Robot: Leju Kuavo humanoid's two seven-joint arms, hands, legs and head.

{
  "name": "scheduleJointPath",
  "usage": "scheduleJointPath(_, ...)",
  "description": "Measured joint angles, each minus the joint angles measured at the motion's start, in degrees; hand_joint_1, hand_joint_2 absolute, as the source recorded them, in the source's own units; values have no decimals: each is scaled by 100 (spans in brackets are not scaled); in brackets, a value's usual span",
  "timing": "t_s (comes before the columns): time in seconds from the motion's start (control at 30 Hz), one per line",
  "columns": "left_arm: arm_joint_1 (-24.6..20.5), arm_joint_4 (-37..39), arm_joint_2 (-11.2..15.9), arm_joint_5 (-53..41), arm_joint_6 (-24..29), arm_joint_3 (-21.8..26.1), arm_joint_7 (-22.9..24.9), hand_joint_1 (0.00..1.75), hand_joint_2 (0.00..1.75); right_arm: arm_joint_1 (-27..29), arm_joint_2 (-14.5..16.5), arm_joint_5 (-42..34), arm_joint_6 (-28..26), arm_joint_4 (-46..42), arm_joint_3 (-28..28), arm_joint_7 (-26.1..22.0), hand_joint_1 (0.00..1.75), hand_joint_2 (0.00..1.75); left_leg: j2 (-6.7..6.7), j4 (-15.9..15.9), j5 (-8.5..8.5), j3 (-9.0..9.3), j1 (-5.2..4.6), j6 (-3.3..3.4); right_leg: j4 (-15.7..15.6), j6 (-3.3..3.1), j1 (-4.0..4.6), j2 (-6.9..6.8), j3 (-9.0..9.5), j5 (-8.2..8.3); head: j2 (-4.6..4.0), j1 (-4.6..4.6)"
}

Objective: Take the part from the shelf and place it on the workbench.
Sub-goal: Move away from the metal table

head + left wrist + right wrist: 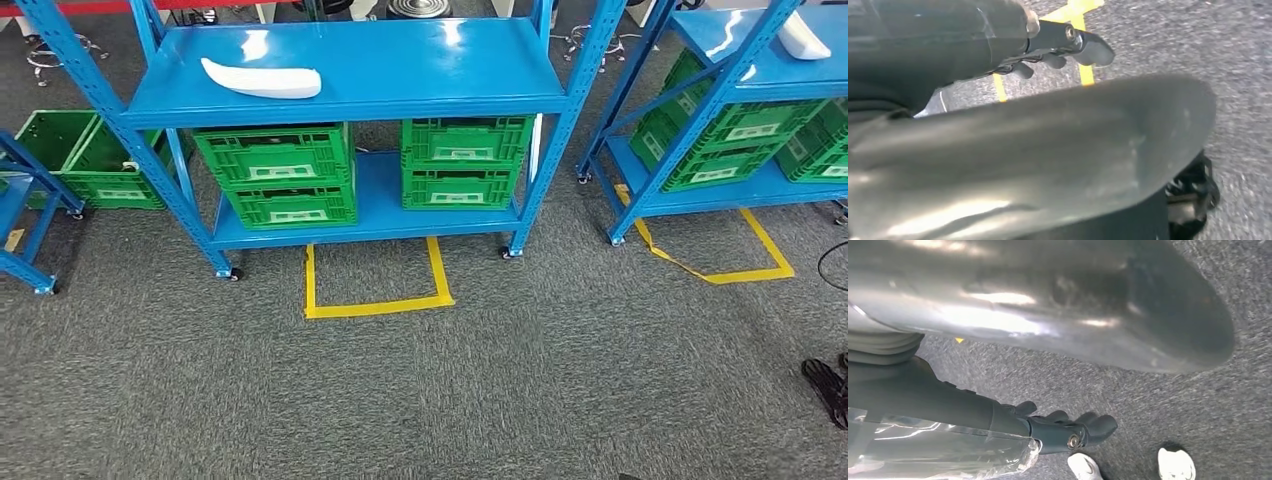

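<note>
Still, part (262, 79) on shelf (400, 70), hands empty.

Open room lies above the white part (262, 79) on the blue shelf's top board (400, 70); slanted uprights (75, 60) flank it, green crates (280, 170) crowd underneath.

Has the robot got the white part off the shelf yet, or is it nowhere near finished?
Looks done: nothing that shows; no workbench is in these pictures. In hand: nothing. A white part lies on the blue shelf, and the left hand and right hand hang over the carpet, holding nothing. Left: that part would need lifting and carrying to the workbench. Another white part lies on the next shelf, so I can't tell how many went before.
</note>
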Motion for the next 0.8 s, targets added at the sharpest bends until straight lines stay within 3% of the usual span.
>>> scheduleJointPath(0.07,3,0,-2,0,-4,0,1,0,0,15,-3,-1,0,-1,0,-2,0,0,16,0,-50,54,-21,35,730,13,3,-4,-429,-208,0,53)
scheduleJointPath(0.1,5,0,-2,0,-4,0,2,0,0,26,-5,-1,0,-2,0,-2,0,0,17,0,-74,84,-32,42,884,8,5,-4,-552,-182,0,73)
scheduleJointPath(0.2,6,0,-1,0,-4,0,2,0,0,41,-5,-2,1,-3,0,-2,0,0,12,0,-109,131,-47,46,855,-11,8,-5,-609,-13,0,103)
scheduleJointPath(0.3,6,0,-1,0,-4,0,2,0,0,41,-5,-2,1,-2,0,-2,0,0,11,0,-115,140,-49,46,805,-16,9,-5,-594,31,0,109)
scheduleJointPath(0.37,5,0,-2,0,-4,0,2,0,0,38,-5,-2,0,-1,0,-2,0,0,10,0,-145,188,-60,43,455,-52,19,-5,-463,287,0,133)
scheduleJointPath(0.4,4,0,-3,0,-4,1,1,0,0,36,-7,-1,-1,-1,0,-2,0,0,9,-1,-172,224,-68,39,121,-91,33,-5,-337,492,0,151)
scheduleJointPath(0.47,-2,-1,-15,0,-6,1,-1,0,0,33,-14,0,-1,-2,-1,-3,0,0,6,-23,-255,291,-92,-31,-551,-209,67,-15,-44,728,0,172)
scheduleJointPath(0.53,-7,-1,-21,0,-10,0,-2,0,0,30,-13,2,0,-3,-2,-4,0,0,2,33,-362,311,-105,-129,-826,-289,57,-29,133,689,0,167)
scheduleJointPath(0.57,-8,-1,-19,0,-13,0,-2,0,0,26,-8,3,0,-3,-2,-4,0,0,1,219,-470,236,-99,-165,-879,-306,36,-32,189,690,0,144)
scheduleJointPath(0.63,-6,-2,-17,1,-13,0,-2,0,0,16,-7,6,-1,-3,-2,-4,0,0,-8,931,-755,-175,-49,-226,-917,-327,21,-36,261,660,0,55)
scheduleJointPath(0.67,-2,-2,-15,1,-13,0,-1,0,0,16,-7,7,-2,-3,-2,-4,0,44,-9,1300,-845,-433,-21,-257,-918,-329,21,-36,292,633,0,15)
scheduleJointPath(0.7,3,-2,-13,2,-13,-1,0,0,0,21,-7,7,-2,-3,-2,-4,0,87,-9,1500,-818,-618,2,-282,-913,-323,19,-34,324,600,0,-9)
scheduleJointPath(0.73,7,-2,-12,2,-13,-1,1,0,0,28,-7,7,-1,-3,-2,-4,0,131,-7,1491,-669,-700,20,-301,-905,-308,14,-30,363,561,0,-23)
scheduleJointPath(0.77,8,-2,-10,2,-13,-2,1,0,0,33,-5,7,-1,-3,-2,-4,0,175,-2,1269,-418,-668,37,-317,-893,-288,4,-24,411,517,0,-36)
scheduleJointPath(0.8,8,-2,-9,2,-13,-2,1,0,0,35,-4,7,1,-3,-2,-7,0,175,4,936,-154,-564,53,-329,-878,-260,-7,-17,457,466,0,-49)
